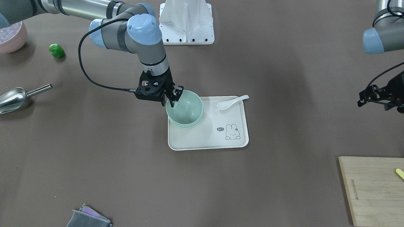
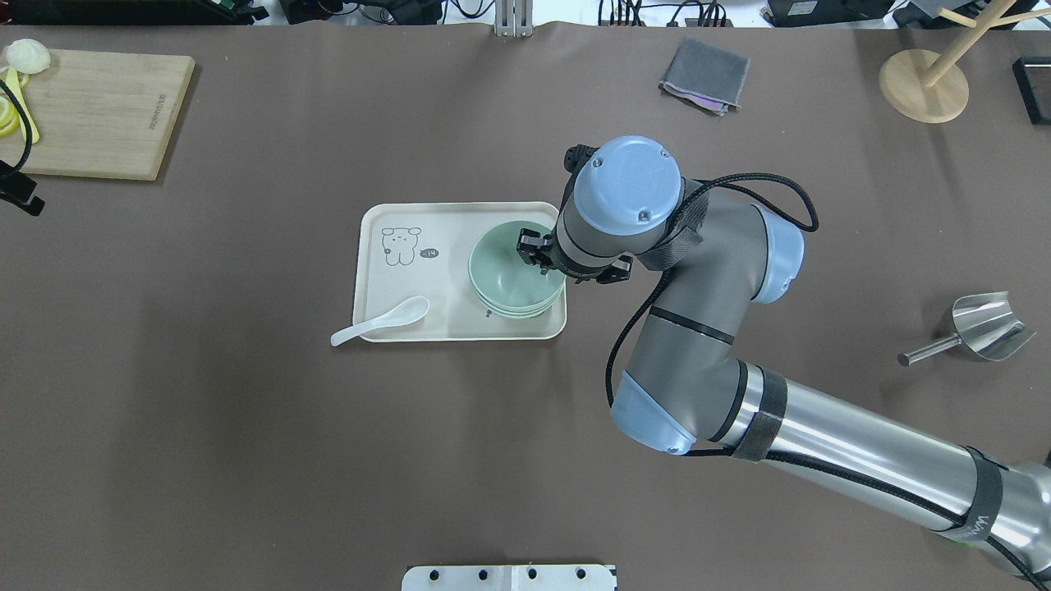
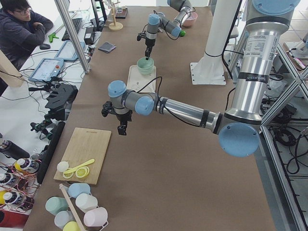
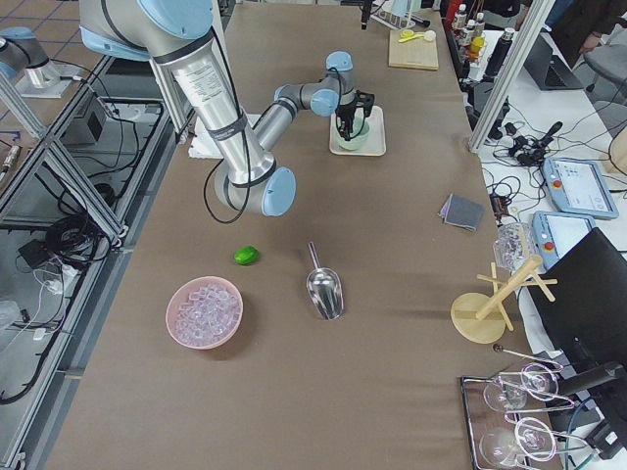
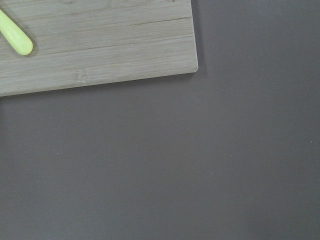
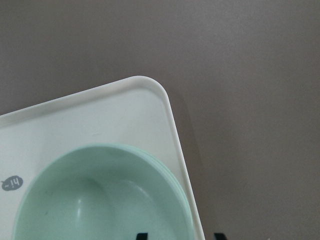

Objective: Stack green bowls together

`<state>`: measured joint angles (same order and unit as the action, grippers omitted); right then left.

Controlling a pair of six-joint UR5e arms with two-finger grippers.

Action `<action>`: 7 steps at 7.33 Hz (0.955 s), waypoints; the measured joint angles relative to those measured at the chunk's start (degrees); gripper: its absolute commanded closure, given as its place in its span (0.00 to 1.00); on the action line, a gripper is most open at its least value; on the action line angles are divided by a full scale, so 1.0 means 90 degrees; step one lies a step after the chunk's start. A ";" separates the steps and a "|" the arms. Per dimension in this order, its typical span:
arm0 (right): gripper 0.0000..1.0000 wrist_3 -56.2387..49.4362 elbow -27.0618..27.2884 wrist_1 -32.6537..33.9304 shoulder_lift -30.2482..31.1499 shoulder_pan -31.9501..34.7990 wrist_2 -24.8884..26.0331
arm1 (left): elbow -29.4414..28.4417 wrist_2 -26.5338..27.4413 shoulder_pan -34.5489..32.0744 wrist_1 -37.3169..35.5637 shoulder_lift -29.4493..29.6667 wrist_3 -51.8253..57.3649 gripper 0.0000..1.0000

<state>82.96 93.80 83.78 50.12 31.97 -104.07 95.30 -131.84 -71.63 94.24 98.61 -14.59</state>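
Observation:
The pale green bowls [image 1: 186, 110] sit nested in one stack on the right-hand end of a cream tray [image 1: 221, 138]. The stack also shows in the overhead view [image 2: 509, 275] and in the right wrist view [image 6: 100, 200]. My right gripper [image 1: 175, 96] hangs over the stack's rim on the side towards the arm. It is partly open: in the right wrist view its fingertips [image 6: 142, 235] stand a little apart, one inside the top bowl and one outside it. My left gripper [image 1: 383, 97] hovers far off beside the cutting board; it is open.
A white spoon [image 1: 232, 101] lies on the tray's edge. A wooden cutting board [image 1: 372, 189] lies at my far left. A pink bowl [image 1: 11, 37], a dark-green lump [image 1: 56, 50] and a metal scoop [image 1: 14, 97] lie at my right. A grey cloth [image 1: 88, 217] lies at the far edge.

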 measured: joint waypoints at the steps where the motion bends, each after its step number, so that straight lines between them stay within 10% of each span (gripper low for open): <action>1: 0.01 0.0007 0.0073 0.0015 0.0002 0.0064 0.0015 | -0.0005 0.0000 0.0000 0.0001 0.0000 0.0000 0.01; 7: 0.00 -0.2323 0.0474 0.0392 0.1022 0.2199 -0.1406 | 0.0044 -0.0071 -0.0041 -0.0143 -0.0334 -0.0026 0.01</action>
<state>62.05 98.07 87.32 59.33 51.76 -116.72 95.70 -132.47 -72.00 92.95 95.60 -14.83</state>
